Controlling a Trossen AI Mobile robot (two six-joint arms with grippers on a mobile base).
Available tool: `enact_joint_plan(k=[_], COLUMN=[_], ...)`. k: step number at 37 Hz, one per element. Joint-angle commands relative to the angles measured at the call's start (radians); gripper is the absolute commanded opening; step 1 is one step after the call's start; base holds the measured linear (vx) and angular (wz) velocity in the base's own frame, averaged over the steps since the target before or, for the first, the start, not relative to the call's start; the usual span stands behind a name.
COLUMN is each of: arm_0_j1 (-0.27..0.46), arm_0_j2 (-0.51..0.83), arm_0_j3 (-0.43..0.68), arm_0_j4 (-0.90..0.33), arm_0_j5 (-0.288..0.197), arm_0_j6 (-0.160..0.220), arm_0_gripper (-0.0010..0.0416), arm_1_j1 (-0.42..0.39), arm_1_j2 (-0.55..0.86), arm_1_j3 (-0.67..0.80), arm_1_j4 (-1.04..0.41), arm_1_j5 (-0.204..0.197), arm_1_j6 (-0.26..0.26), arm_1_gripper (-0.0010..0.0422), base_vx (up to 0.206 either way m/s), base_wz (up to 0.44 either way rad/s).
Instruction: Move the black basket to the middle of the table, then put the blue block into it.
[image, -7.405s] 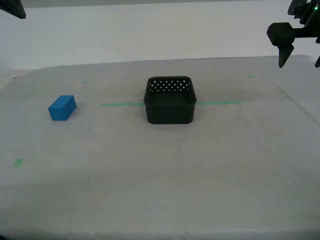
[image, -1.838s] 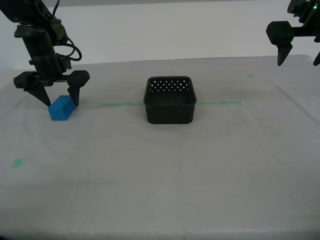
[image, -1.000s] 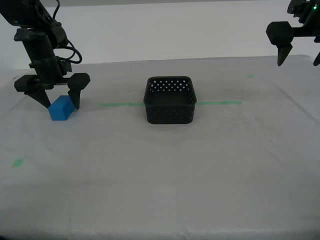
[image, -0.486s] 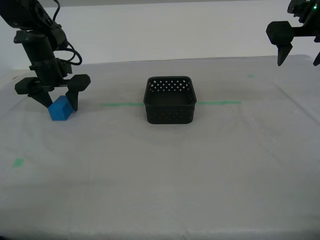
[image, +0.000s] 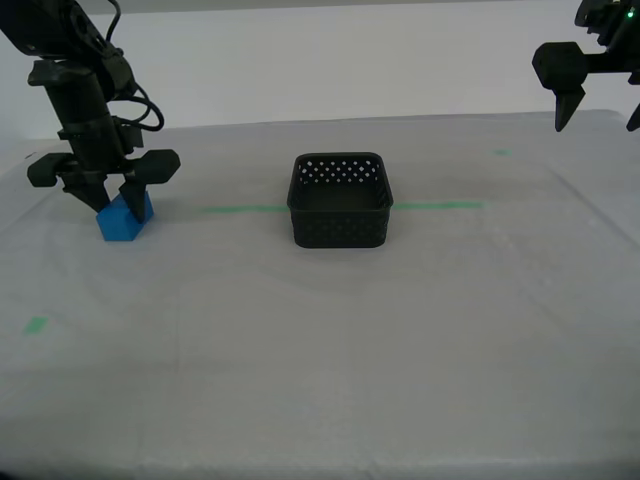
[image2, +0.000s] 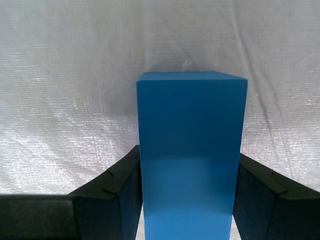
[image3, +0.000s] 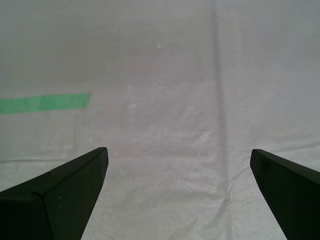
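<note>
Fingers of our second gripper (image2: 187, 220) squeeze the blue block (image: 125, 217) to carry it; the black basket (image: 340, 200) waits at three o'clock. Our first gripper (image3: 177, 192) hangs wide apart, holding nothing.

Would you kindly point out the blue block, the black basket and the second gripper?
blue block (image2: 190, 150): second wrist view, front face.
black basket (image: 340, 226): exterior view, near wall.
second gripper (image: 109, 198): exterior view, between fingertips.

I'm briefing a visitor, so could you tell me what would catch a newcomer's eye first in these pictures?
Probably the blue block, bright on the pale table at the exterior view's left, with my second gripper closed on it. Next, the black basket mid-table on the green tape line, empty.
</note>
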Motion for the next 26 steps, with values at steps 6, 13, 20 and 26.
enact_joint_plan(k=[6,13,20,26], arm_0_j1=[-0.001,-0.001,0.0,0.0], arm_0_j2=[0.0,0.0,0.0,0.0], arm_0_j3=[0.0,0.0,0.0,0.0], arm_0_j4=[0.001,0.001,0.001,0.001], arm_0_j5=[0.003,0.003,0.003,0.003], arm_0_j6=[-0.001,-0.001,-0.001,-0.001], arm_0_gripper=[0.0398,0.0399,0.0399,0.0399], arm_1_j1=[0.0,0.0,0.0,0.0], arm_1_j2=[0.0,0.0,0.0,-0.002], arm_1_j3=[0.0,0.0,0.0,0.011], arm_1_j4=[-0.004,-0.001,0.001,-0.015], arm_1_j5=[-0.01,-0.01,-0.01,-0.01], arm_1_j6=[-0.007,-0.007,-0.017,-0.018], arm_1_gripper=[0.0073,0.0002,0.0001,-0.0003], base_vx=[0.0,0.0,0.0,0.0], base_wz=[0.0,0.0,0.0,0.0])
